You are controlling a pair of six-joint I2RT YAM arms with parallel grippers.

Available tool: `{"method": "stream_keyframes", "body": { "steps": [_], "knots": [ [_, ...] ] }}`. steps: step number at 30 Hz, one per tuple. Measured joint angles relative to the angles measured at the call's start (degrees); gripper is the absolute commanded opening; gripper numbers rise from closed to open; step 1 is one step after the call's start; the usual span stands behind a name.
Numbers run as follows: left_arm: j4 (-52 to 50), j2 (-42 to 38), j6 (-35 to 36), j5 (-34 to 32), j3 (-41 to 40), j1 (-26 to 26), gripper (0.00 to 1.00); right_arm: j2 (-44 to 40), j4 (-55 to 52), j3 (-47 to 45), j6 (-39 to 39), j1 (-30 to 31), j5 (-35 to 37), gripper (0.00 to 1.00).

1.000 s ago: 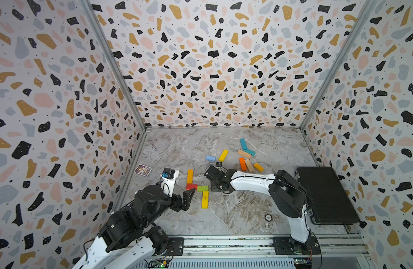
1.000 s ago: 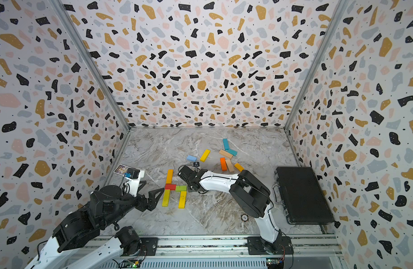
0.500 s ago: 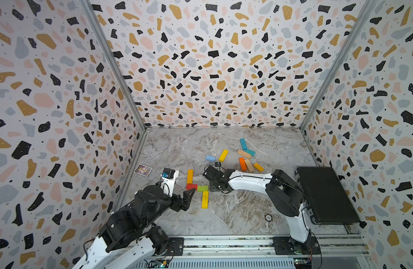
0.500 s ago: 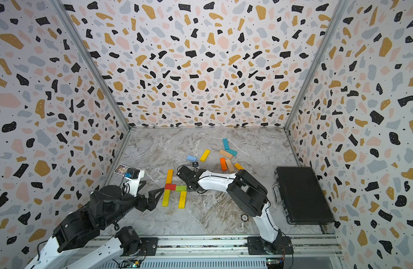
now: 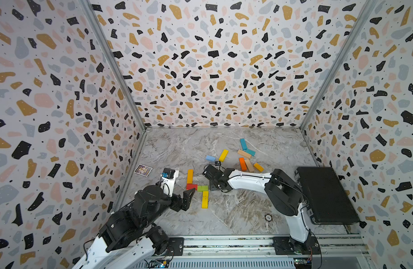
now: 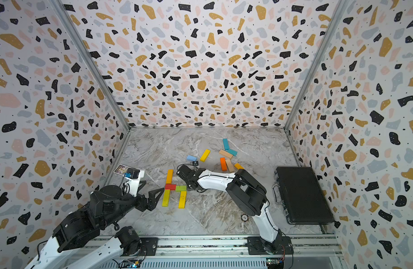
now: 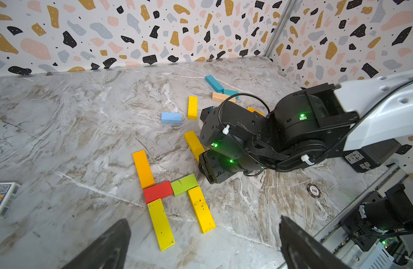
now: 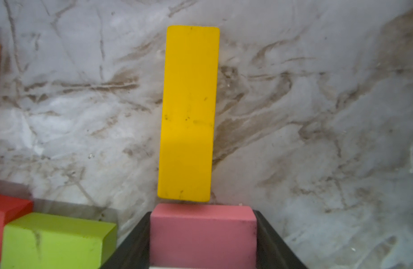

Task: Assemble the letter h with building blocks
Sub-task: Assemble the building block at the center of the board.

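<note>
Building blocks (image 6: pixel 170 186) on the marble counter (image 5: pixel 224 216), shown from above and from both wrists.

**Assembled group**, in front of the left arm:
- An orange bar (image 7: pixel 143 168) runs back from a red block (image 7: pixel 158 191).
- A green block (image 7: pixel 184 184) touches the red block's side.
- Two yellow bars (image 7: pixel 161 224) run forward, one from each short block.

**End effectors:**
- The right end effector (image 7: pixel 206 168) is lowered just beside the green block. It pinches a pink block (image 8: pixel 203 235) between its fingers.
- Beyond the pink block lies a further yellow bar (image 8: pixel 189 114), end-on to it (touching or just apart cannot be told).
- The left end effector (image 5: pixel 188 198) hovers near the front of the group with its jaws spread wide.

**Other blocks:** loose blocks (image 5: pixel 244 154) in light blue, yellow, teal, tan and orange lie scattered toward the back wall, apart from the group.

**Container:** a black case (image 5: pixel 326 195) lies flat at the counter's right side, lid shut (contents hidden).

**Other items:** a printed card (image 5: pixel 143 169) lies by the left wall, and a round chip (image 5: pixel 268 217) lies near the right arm's base.
</note>
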Motion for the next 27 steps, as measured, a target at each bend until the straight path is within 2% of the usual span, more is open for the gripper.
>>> {"method": "stream_keyframes", "body": {
  "steps": [8,21,27],
  "knots": [
    [0.0,0.0,0.0,0.0,0.0,0.0,0.99,0.5,0.0,0.4,0.6,-0.4,0.7,0.66],
    [0.0,0.1,0.2,0.0,0.0,0.0,0.99,1.2,0.7,1.4,0.7,-0.6,1.0,0.83],
    [0.0,0.2,0.2,0.0,0.0,0.0,0.99,1.0,2.7,0.8,0.4,-1.2,1.3,0.85]
  ]
}}
